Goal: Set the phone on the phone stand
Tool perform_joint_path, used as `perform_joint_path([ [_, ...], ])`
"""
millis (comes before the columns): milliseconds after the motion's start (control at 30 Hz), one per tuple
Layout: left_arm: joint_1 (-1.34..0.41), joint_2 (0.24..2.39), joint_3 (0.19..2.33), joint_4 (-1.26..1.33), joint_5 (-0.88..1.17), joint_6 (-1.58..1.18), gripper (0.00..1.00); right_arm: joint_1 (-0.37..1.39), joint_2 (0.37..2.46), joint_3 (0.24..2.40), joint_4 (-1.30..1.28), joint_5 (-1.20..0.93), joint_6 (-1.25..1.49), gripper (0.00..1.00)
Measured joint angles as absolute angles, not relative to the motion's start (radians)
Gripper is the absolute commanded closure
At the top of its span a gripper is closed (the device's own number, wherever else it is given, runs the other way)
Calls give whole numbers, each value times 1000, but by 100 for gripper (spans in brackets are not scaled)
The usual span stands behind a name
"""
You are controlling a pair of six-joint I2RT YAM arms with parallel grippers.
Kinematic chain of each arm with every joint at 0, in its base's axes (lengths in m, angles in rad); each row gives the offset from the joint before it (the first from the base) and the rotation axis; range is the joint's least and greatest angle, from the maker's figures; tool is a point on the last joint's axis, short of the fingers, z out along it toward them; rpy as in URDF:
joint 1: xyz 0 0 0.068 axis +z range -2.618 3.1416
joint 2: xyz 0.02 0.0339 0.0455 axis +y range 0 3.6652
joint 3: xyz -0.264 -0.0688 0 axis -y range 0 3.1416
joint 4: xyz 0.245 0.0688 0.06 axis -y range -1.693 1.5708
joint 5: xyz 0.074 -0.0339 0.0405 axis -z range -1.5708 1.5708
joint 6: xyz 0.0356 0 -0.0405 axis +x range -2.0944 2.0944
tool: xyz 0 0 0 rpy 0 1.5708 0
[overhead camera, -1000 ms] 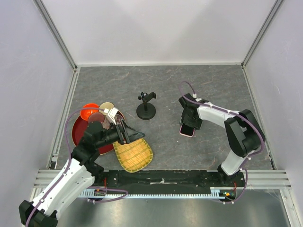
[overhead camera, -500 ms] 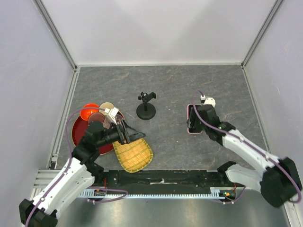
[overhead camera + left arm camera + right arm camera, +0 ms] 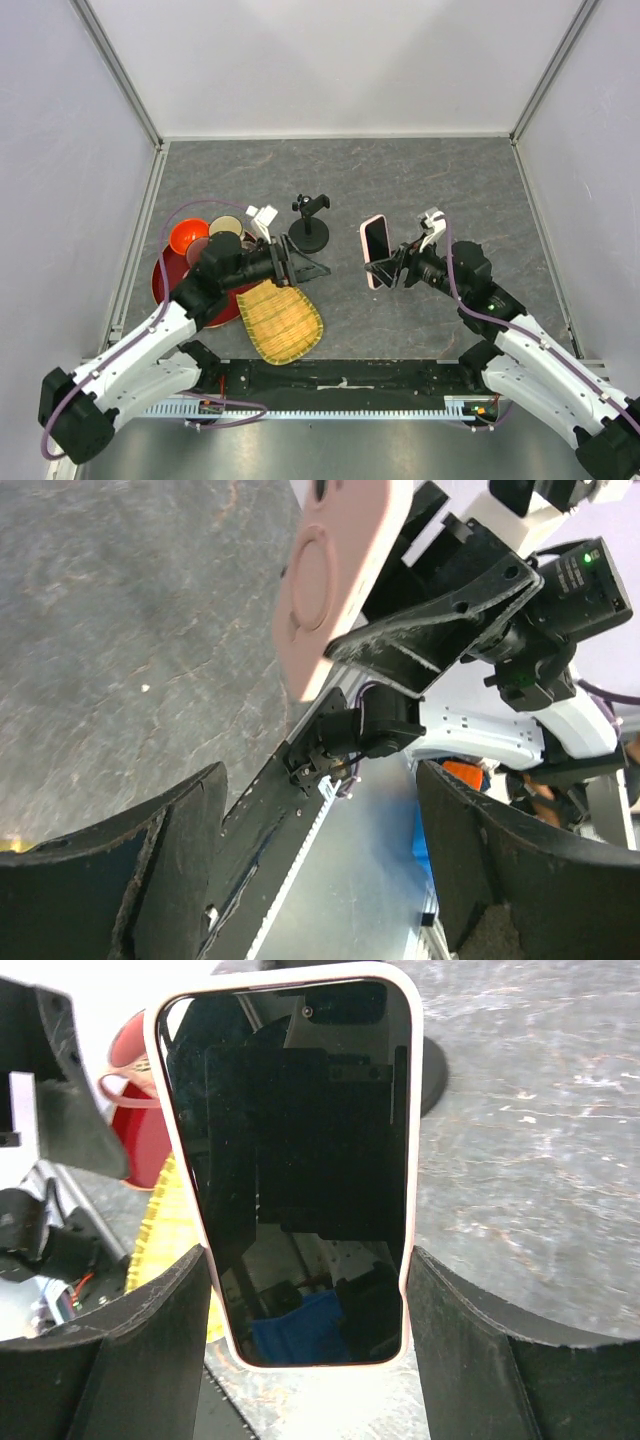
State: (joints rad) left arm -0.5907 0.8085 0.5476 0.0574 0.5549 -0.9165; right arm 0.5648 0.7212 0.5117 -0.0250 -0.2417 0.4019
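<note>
so the phone (image 3: pixel 376 250) is held up on end, screen facing the right wrist cam, clamped by its long edges in the right gripper (image 3: pixel 392 268), a bit right of the phone stand (image 3: pixel 309 227) and not touching it. left gripper (image 3: pixel 306 268) has its jaws spread with nothing between them, right by the stand's base and the yellow woven tray (image 3: pixel 282 322)

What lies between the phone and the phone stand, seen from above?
Nothing but bare grey tabletop. The top external view shows an open stretch between the phone and the phone stand.
</note>
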Motion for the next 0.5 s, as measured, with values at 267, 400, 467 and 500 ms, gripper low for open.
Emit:
perform_joint_path([
  [267,-839,1005,772,58,268,-776,23,621,685,512,-20,-271,439,100],
  [400,-896,1122,872,51,144,-720,27,627,675,512,-39,-245,440,100],
  [467,-925,1174,918,47,93,-694,33,627,666,512,-51,-226,439,100],
  [500,-939,1199,940,47,70,-684,36,626,660,512,-57,-218,438,100],
])
